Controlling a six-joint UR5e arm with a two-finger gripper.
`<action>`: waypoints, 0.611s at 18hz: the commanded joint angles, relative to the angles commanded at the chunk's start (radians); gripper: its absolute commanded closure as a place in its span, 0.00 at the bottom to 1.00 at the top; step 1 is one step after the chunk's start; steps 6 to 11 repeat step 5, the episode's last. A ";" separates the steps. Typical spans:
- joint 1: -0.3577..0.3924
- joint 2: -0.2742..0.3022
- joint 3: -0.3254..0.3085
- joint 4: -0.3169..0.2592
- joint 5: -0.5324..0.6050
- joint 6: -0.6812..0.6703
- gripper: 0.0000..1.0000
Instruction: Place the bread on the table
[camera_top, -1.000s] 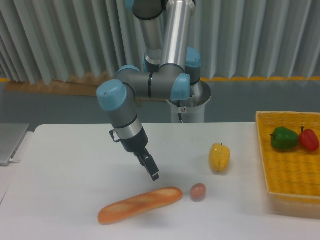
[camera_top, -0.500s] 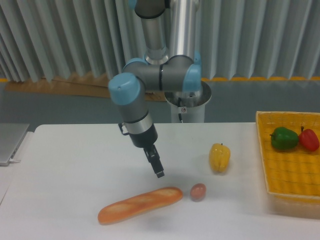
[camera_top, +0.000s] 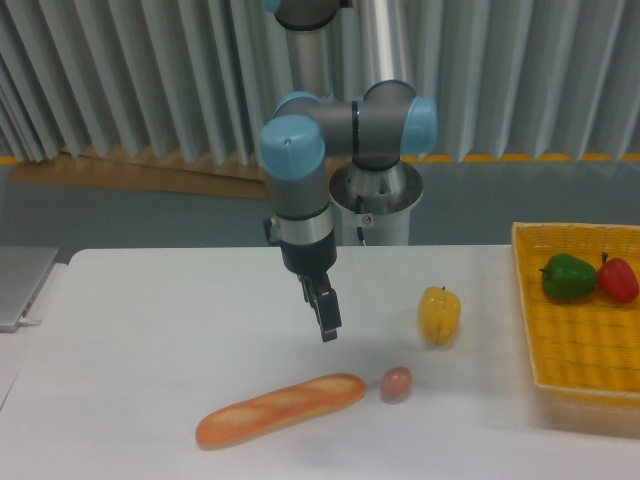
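Already down: bread (camera_top: 280, 409) flat on table (camera_top: 150, 330), gripper (camera_top: 328, 327) above it holding nothing, finger gap unclear; possible roll into nearby egg (camera_top: 396, 383).

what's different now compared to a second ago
The end effector swung to the right in the picture and lifted a little, straightening above the table; it holds nothing. The bread, brown egg, yellow pepper and the green and red peppers in the basket stayed put.
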 joint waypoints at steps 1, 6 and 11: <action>0.006 0.002 -0.003 0.000 -0.005 0.000 0.00; 0.014 0.006 -0.020 0.000 -0.002 0.000 0.00; 0.014 0.006 -0.020 0.000 -0.002 0.000 0.00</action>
